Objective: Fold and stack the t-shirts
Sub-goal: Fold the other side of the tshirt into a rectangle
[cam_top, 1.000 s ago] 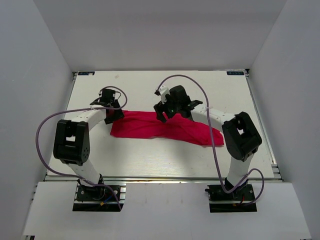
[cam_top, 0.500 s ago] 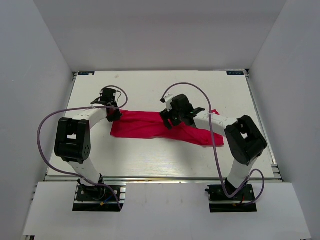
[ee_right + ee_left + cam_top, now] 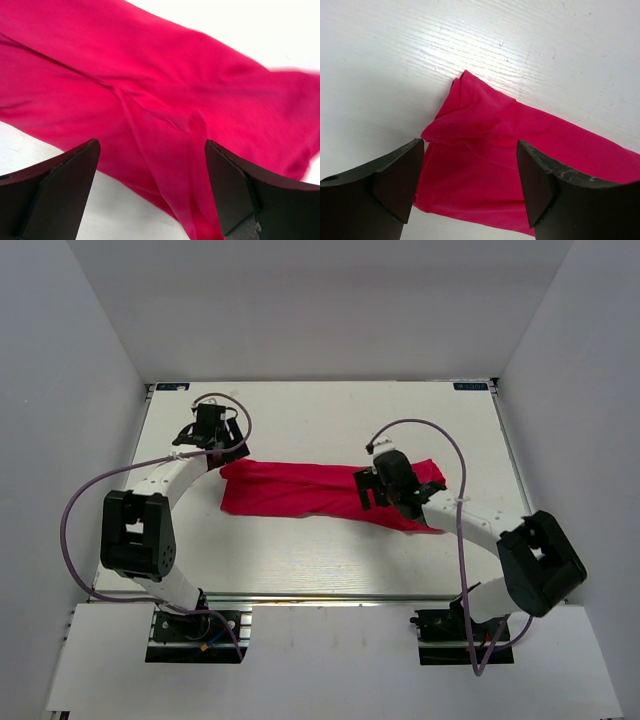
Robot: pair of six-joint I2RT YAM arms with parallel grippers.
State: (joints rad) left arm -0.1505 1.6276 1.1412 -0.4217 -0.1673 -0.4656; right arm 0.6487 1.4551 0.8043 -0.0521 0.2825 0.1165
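I see the t-shirt (image 3: 300, 490) lying as a long strip, left to right, across the table (image 3: 300, 420). My left gripper (image 3: 469, 152) is spread wide and empty at its left-end corner. The right gripper (image 3: 151, 150), equally wide and empty, sits over the right end. One end per arm, I reckon.
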